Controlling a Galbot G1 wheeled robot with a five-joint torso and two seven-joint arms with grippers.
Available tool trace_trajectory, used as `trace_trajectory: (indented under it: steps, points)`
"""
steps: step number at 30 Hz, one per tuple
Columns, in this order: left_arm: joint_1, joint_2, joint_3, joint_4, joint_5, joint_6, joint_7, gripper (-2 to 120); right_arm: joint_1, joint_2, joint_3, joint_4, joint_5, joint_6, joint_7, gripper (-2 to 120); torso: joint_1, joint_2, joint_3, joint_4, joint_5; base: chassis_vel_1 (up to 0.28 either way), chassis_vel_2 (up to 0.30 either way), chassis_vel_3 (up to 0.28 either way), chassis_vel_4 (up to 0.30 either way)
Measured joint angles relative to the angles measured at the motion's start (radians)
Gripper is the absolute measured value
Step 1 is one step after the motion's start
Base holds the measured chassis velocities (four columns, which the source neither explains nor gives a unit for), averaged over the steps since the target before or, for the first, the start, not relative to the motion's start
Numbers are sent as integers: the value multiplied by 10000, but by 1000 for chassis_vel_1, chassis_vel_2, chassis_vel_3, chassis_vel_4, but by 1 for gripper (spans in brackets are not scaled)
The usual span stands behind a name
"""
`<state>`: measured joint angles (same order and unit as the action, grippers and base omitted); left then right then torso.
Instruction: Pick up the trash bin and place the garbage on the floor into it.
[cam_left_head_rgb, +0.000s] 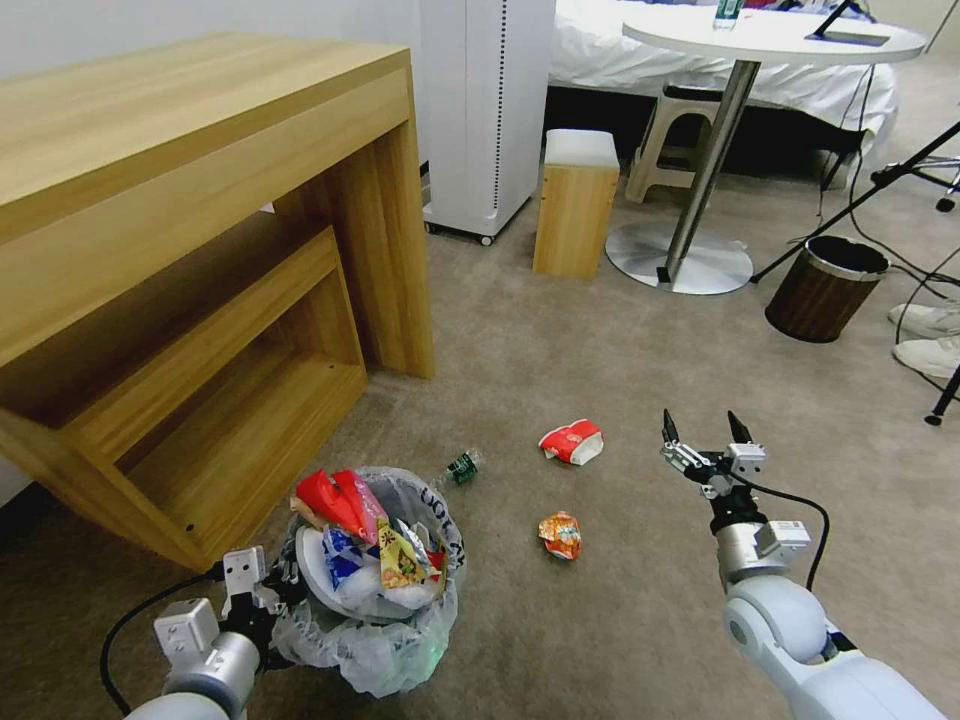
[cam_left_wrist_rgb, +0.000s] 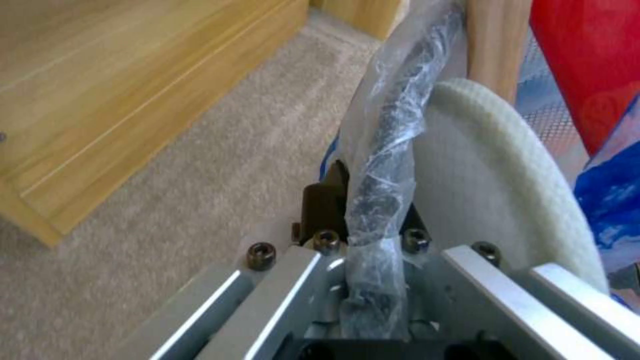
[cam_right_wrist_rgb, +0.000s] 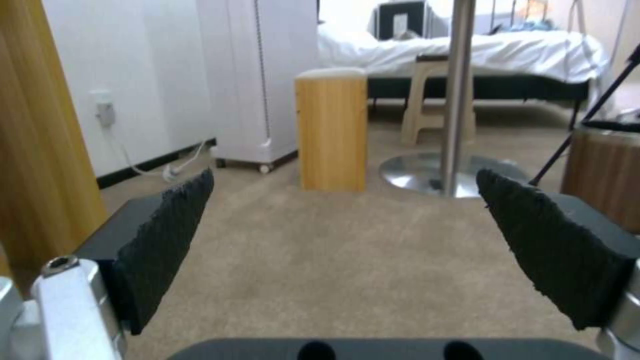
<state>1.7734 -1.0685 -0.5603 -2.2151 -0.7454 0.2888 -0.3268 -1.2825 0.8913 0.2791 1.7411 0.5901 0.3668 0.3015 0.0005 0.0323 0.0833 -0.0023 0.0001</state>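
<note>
The left tool (cam_left_head_rgb: 262, 590) is clamped on the rim of the bag-lined round trash bin (cam_left_head_rgb: 375, 640), heaped full; tilting could spill wrappers. The right tool (cam_left_head_rgb: 706, 432) hovers, jaws apart, near the red-white carton (cam_left_head_rgb: 572, 441) on the beige carpet floor (cam_left_head_rgb: 600, 620).

The head view looks forward and steeply down from above at the beige floor (cam_left_head_rgb: 560, 350), both arms reaching in from its lower edge. The left wrist view sits very close behind the left gripper (cam_left_wrist_rgb: 373, 220), facing along the bagged rim of the trash bin (cam_left_wrist_rgb: 390, 125), with carpet and a wooden desk (cam_left_wrist_rgb: 113, 90) beyond. The right wrist view rides low, facing level across the floor between the spread fingers of the right gripper (cam_right_wrist_rgb: 347, 220). It shares with the head view the wooden stool (cam_right_wrist_rgb: 331, 127), the round table's metal base (cam_right_wrist_rgb: 440, 172) and the white cabinet (cam_right_wrist_rgb: 257, 75).
</note>
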Motion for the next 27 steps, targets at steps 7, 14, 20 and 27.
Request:
trace_trajectory:
  steps: [7, 14, 20, 27]
  points:
    - [13, -58, 3, 6, 28, 0, -4, 0, 197, -333, -474, -122, 1047, -642, -339, 100, 0, 0, 1, 1, 0, -86, 80, 79, -81]
    - [59, -207, 43, 25, 163, -22, 1, 0, 619, -578, -1206, -171, 2603, -1984, -369, 100, 0, 1, -1, 0, -3, -11, 7, 6, -5]
    - [110, -350, 43, 36, 284, -40, 12, 0, 1073, -696, -2074, -64, 4345, -4075, 167, 100, 0, 0, 0, 2, -1, 0, 0, 0, 0]
    - [116, -506, 27, 143, 418, -69, 30, 0, 1032, -813, -1999, 325, 5018, -7344, 950, 100, 0, 1, -1, 0, -1, 0, 0, 0, 0]
